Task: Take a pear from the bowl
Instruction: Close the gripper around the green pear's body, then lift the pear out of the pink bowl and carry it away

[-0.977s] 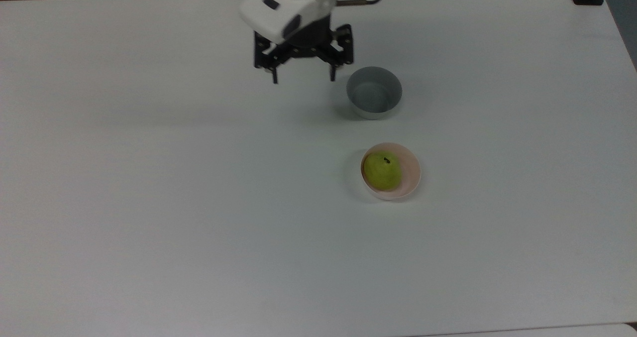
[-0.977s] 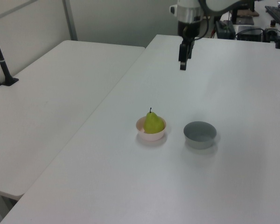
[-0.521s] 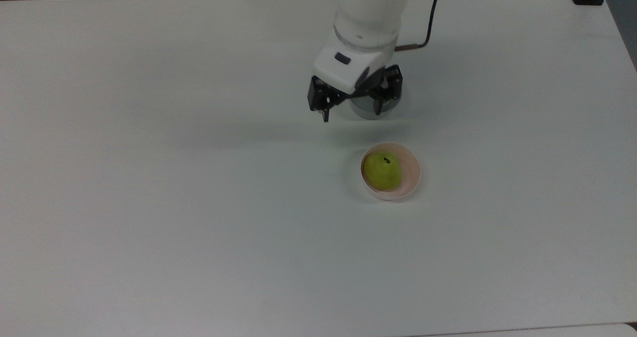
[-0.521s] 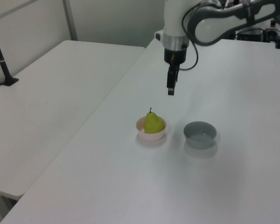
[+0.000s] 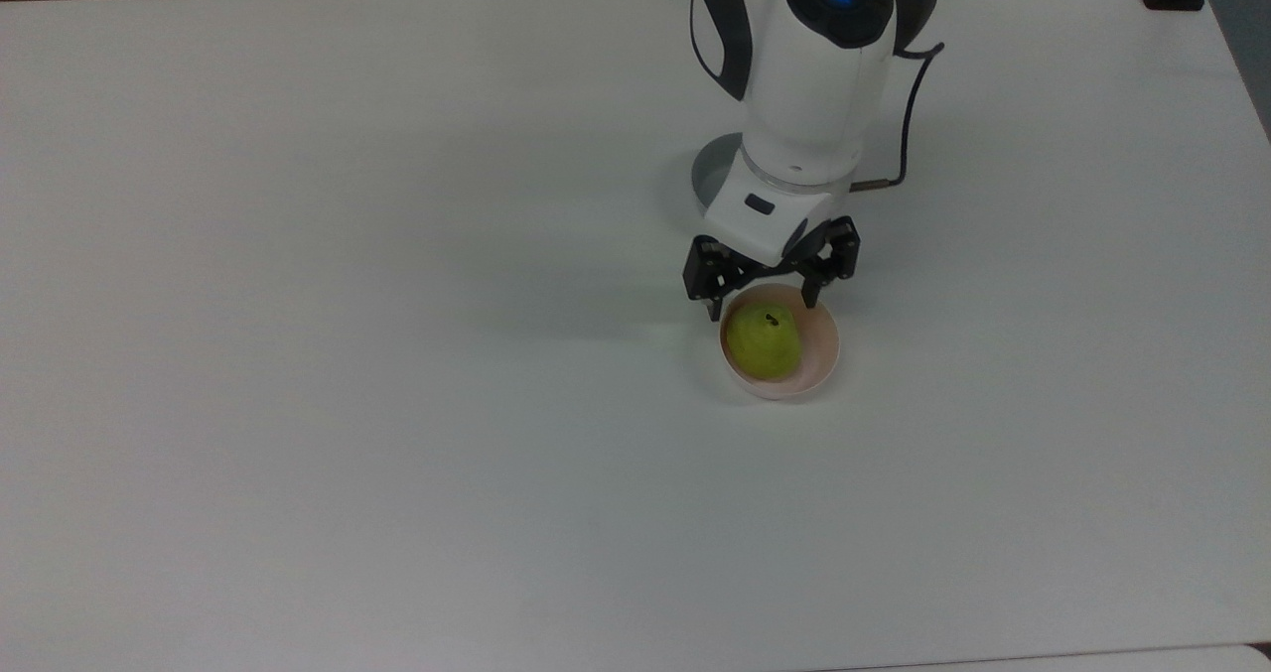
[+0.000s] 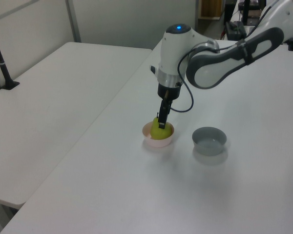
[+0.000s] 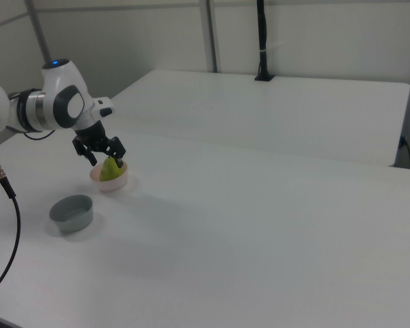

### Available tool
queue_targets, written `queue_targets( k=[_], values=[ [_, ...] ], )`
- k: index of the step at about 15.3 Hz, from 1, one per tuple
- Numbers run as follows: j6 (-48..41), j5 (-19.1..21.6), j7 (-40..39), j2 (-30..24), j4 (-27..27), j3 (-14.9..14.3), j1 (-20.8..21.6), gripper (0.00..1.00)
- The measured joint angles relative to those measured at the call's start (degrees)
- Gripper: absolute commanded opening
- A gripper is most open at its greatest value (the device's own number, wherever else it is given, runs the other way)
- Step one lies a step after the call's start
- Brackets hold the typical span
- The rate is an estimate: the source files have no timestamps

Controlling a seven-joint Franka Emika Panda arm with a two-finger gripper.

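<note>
— Over the white bench [image 5: 397, 404], what does the top view give?
— The claw [image 5: 764, 307] hangs spread wide, one finger at each side of the pear's upper end as the top view shows it. The pear [image 5: 764, 342] sits in the pink bowl [image 5: 820, 354], toward the top view's left of it, dark stem up. A grey bowl [image 5: 710, 166] lies further up the top view, mostly covered by the white arm [image 5: 804, 86].

— And the left view?
— Seen edge-on there, the claw [image 6: 162, 122] points down right at the pear [image 6: 159, 132], overlapping its top. I cannot tell whether it touches. The pink bowl [image 6: 157, 141] stands on the bench [image 6: 136, 195], with the grey bowl [image 6: 209, 140] near it on the left view's right, the two apart.

— The right view?
— The claw [image 7: 107, 159] is released, its fingers splayed just above the pear [image 7: 110, 171], which rests in the pink bowl [image 7: 111, 182]. The grey bowl [image 7: 72, 212] is nearer the camera, toward the right view's left. A black pole [image 7: 261, 41] stands on a second bench [image 7: 273, 102] behind.
</note>
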Motion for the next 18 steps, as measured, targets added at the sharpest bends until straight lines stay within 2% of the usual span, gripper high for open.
queue_targets(
  k=[4,5,6,9,10,11,18],
  values=[
    [3.95,0.0,2.19,2.84,0.47,-0.05,1.29,1.0],
    [4.02,0.0,2.2,3.28,0.62,-0.06,1.39,0.97],
    [4.04,0.0,2.2,3.59,0.76,-0.06,1.45,0.75],
    [4.04,-0.04,2.2,3.7,1.06,-0.19,1.47,0.27],
    [4.04,-0.06,2.2,3.7,1.15,-0.3,1.47,0.15],
    [4.04,-0.06,2.2,3.7,1.2,-0.45,1.48,0.09],
    [4.04,-0.06,2.2,3.2,2.4,-1.64,1.62,0.07]
  ],
)
